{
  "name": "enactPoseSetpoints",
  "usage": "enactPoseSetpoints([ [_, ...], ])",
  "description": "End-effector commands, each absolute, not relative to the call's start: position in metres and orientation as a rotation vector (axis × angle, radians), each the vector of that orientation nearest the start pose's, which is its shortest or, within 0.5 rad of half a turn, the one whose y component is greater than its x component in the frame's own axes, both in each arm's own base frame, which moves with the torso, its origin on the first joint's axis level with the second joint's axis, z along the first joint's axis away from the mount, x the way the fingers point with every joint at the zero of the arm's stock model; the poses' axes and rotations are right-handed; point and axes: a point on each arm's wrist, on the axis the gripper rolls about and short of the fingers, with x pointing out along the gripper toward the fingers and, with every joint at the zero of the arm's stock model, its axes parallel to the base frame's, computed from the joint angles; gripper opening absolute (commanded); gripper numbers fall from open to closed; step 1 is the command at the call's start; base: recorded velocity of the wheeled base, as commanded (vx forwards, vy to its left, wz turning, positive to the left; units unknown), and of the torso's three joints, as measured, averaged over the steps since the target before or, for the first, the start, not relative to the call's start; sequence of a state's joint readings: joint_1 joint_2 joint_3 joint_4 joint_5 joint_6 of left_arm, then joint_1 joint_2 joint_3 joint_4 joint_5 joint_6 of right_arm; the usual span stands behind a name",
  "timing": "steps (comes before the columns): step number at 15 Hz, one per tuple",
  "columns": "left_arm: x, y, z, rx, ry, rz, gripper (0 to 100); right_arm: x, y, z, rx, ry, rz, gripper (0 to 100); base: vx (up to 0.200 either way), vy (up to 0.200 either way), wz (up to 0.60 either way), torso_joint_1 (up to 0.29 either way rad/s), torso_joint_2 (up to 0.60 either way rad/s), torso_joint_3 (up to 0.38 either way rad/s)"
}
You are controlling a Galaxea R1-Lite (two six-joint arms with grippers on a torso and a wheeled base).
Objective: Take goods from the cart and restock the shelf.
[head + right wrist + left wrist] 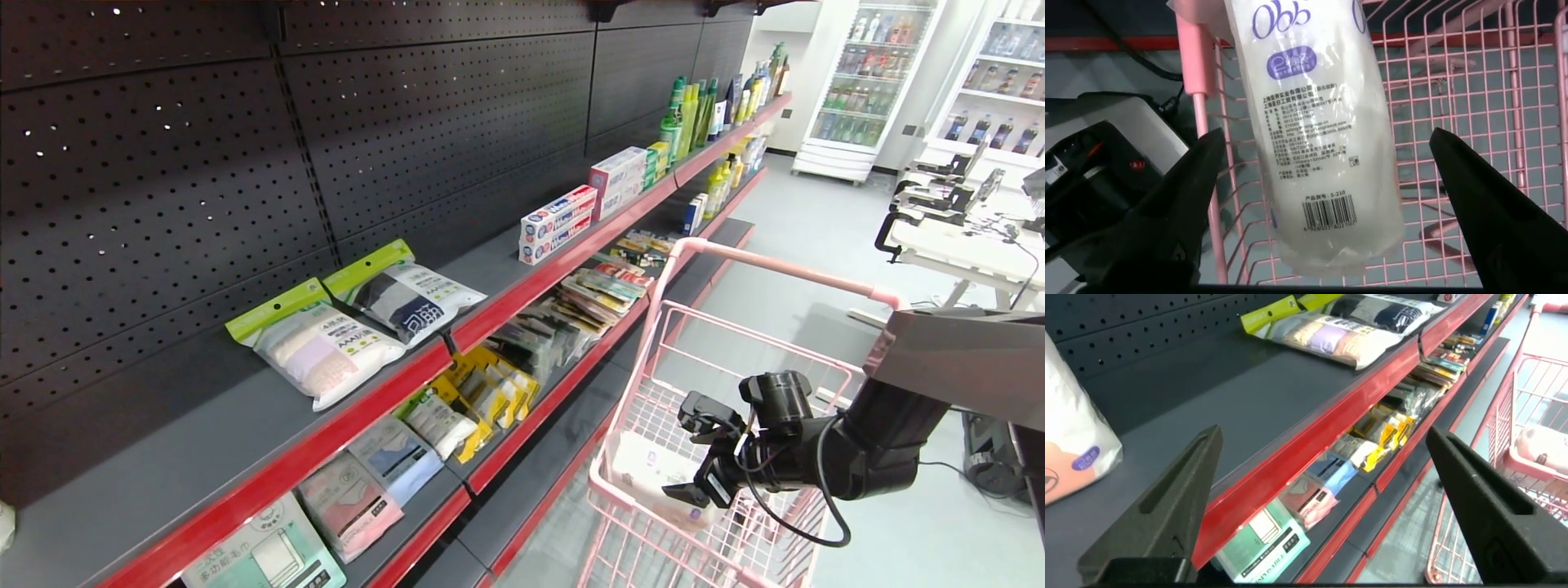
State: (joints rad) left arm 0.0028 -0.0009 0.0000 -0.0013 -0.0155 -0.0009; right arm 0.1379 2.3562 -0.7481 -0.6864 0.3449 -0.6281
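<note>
in the cart point(1199, 122), just ahead of the wide-open right gripper point(1324, 137), a slick pack point(1323, 188) lies; a shallow pinch could let it slip.

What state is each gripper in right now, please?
Left gripper: open, empty.
Right gripper: open, aimed at the white packet in the cart, holding nothing.

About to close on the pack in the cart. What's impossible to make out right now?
Head view: the right end effector covers part of the white pack in the pink cart.
Right wrist view: that pack's upper end is cut off by the frame edge.
Left wrist view: another pack on the top shelf is cut off by the edge.
Head view: the far bottles are too small to identify.
</note>
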Motion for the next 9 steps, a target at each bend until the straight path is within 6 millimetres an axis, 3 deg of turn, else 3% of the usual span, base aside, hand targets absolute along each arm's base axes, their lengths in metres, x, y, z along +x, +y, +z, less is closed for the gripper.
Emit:
enactPoseSetpoints([
  [1, -0.0228, -0.0004, 0.0756, -0.002, -0.002, -0.012, 100, 0.3380, 0.0546, -0.0452, -0.475, 0.746, 0.716, 100, 0.000, 0.000, 0.00, -0.144, 0.34, 0.183],
  [4, -0.0228, -0.0004, 0.0756, -0.002, -0.002, -0.012, 100, 0.3384, 0.0547, -0.0450, -0.472, 0.745, 0.715, 100, 0.000, 0.000, 0.00, -0.139, 0.31, 0.168],
  [9, -0.0228, -0.0004, 0.0756, -0.002, -0.002, -0.012, 100, 0.3450, 0.0491, -0.0529, -0.454, 0.756, 0.692, 100, 0.000, 0.000, 0.00, -0.006, 0.01, 0.006],
])
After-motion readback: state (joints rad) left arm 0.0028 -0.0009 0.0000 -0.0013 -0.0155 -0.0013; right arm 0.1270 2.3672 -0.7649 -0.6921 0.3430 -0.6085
